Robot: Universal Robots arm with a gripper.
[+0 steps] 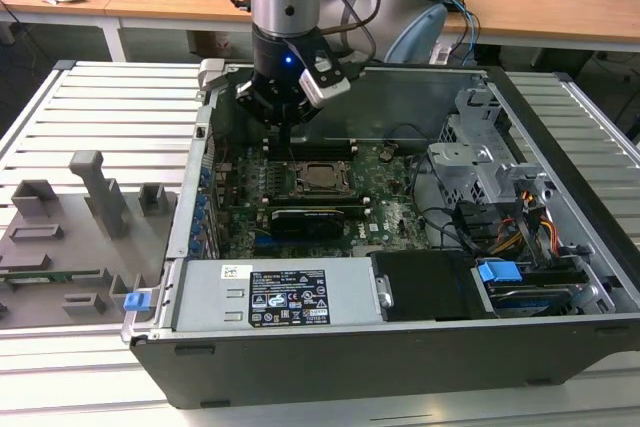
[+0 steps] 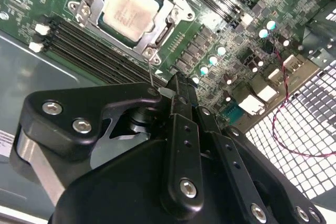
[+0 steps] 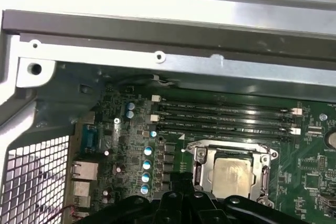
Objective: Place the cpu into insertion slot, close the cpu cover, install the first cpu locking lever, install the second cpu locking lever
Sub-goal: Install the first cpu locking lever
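Cpu (image 2: 128, 8) lies seated in the insertion slot (image 2: 160, 31) on the green motherboard (image 2: 236, 40), with the cpu cover (image 2: 93, 1) folded flat around it. The end effector (image 2: 177, 83) hovers just beside the socket's corner, jaws pressed together. A thin locking lever (image 2: 150, 74) stands up next to its tip.

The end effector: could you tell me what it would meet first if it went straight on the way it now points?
Most likely the motherboard just beside a corner of the cpu cover, not the cpu itself; the end effector sits off that corner, though depth is hard to judge.
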